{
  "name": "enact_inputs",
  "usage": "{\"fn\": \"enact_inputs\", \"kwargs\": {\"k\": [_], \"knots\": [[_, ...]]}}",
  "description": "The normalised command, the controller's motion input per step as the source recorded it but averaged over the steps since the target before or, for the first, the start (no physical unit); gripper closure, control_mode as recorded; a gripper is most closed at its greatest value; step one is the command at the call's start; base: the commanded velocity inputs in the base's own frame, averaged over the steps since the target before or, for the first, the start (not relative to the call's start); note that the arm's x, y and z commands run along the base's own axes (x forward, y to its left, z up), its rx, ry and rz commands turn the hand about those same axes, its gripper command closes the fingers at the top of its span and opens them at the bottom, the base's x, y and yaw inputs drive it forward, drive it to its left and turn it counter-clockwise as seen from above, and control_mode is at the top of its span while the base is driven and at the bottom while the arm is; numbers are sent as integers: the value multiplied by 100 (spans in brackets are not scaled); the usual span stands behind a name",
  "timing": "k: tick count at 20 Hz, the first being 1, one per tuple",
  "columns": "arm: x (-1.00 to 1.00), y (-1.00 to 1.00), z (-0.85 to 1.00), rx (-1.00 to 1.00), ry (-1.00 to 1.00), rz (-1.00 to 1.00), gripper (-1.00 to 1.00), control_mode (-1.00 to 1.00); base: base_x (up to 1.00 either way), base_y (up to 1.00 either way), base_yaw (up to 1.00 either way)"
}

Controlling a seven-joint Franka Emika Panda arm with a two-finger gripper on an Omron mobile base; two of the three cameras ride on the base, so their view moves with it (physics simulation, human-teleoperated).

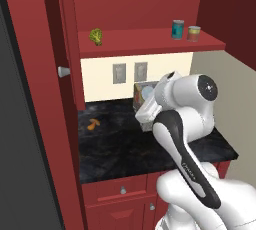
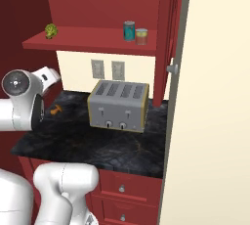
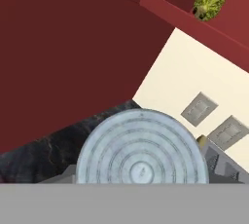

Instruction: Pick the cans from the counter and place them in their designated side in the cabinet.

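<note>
Silver ringed top of held can [image 3: 141, 157] right up against hand camera, covering the spot where the fingertips sit. Left base view: same can at gripper [image 1: 149, 102], tipped, lid facing right, off the counter [image 1: 115, 149], in front of toaster [image 2: 118, 104]. Fingers themselves hidden behind can and wrist; jaws look part-closed around can, actual contact not visible.

Relative to toaster:
- teal can [image 1: 177, 29] and red-and-yellow can [image 1: 194, 33] upright on cabinet shelf [image 1: 140, 41], above toaster and toward its right end, just beside each other, teal on the left. Touching or not: can't tell.
- green leafy lump [image 1: 96, 35] on same shelf, above and well left of toaster, well apart from both cans.
- small orange item [image 1: 93, 123] on counter, left of toaster, near the back wall.
- two grey wall outlets [image 2: 97, 68] on cream wall directly behind and above toaster.
- red drawers [image 2: 122, 187] with round silver knobs below counter edge, in front of toaster.

Toaster itself: four slots, silver with yellowish trim, standing square on counter, mostly masked by arm in left base view.
</note>
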Motion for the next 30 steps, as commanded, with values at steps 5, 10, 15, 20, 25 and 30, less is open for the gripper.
{"fn": "enact_inputs", "kwargs": {"k": [5, 10, 15, 20, 25, 30], "knots": [[-43, -20, 17, -2, -2, 0, 100, -100, 0, 0, 0], [-45, -19, 15, -2, -3, 0, 100, -100, 0, 0, 0], [-39, -20, 21, -3, -1, 0, 100, -100, 0, 0, 0], [-41, -16, 16, 0, 0, 0, 100, -100, 0, 0, 0], [-43, -18, 11, 0, 0, 0, 100, -100, 0, 0, 0], [-41, -22, 7, 0, 0, 0, 100, -100, 0, 0, 0]]}}
